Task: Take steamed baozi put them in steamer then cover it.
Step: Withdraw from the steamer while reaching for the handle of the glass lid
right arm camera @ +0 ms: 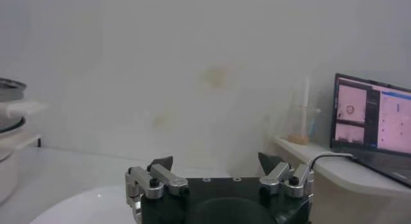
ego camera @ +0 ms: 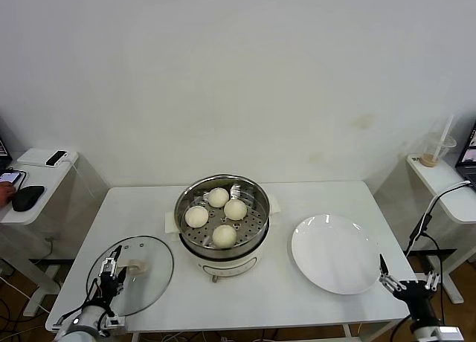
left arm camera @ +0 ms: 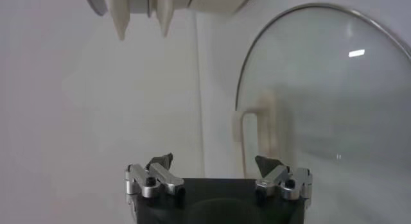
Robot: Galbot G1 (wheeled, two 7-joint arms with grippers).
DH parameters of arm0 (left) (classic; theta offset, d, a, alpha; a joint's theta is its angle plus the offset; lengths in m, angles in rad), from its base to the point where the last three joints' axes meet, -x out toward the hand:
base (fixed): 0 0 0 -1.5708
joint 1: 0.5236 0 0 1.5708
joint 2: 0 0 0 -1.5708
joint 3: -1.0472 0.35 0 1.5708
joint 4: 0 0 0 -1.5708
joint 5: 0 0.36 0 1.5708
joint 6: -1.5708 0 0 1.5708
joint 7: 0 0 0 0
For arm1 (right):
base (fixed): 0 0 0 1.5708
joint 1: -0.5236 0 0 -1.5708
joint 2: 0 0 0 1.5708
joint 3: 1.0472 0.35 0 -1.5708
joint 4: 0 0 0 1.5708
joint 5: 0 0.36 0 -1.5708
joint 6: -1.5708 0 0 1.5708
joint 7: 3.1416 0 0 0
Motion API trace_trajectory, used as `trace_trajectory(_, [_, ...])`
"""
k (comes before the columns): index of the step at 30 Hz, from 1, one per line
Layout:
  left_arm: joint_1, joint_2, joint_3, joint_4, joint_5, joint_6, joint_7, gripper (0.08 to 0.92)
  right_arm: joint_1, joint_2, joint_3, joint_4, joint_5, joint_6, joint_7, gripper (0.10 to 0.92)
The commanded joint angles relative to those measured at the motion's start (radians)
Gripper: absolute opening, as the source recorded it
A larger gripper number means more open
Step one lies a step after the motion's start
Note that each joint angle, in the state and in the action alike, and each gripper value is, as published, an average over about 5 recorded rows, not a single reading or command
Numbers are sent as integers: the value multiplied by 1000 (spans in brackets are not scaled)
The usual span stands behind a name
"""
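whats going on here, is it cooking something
Four baozi already sit in the steamer at the middle of the table, and the plate on the robot's right is bare. The glass cover still lies flat on the table. The left pincer hangs open by its handle, holding nothing. The right pincer waits open by the plate.

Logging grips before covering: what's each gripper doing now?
Left gripper: open, empty, over the cover.
Right gripper: open, empty, beside the plate.
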Motion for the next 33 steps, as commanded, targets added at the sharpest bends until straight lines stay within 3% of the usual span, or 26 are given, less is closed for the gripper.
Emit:
trace_trajectory(1, [-125,2,34,100,3,-1,-18,823,-4,10,-3,-11,-18,3,-4,823])
trace_trajectory(9, [-159,-1,42,153,-6,-4,-27,792,6,13,-6,-23,-26,0,-7,823])
trace_trajectory(24, [-140,-2,29,161,-36,-54,-64,368,11,11,-19,-11,-29,-7,-10,823])
trace_trajectory(33, [-65,-1,-22,25,-60,-37,-108,142,8,3,-25,2,-29,-3,-13,823])
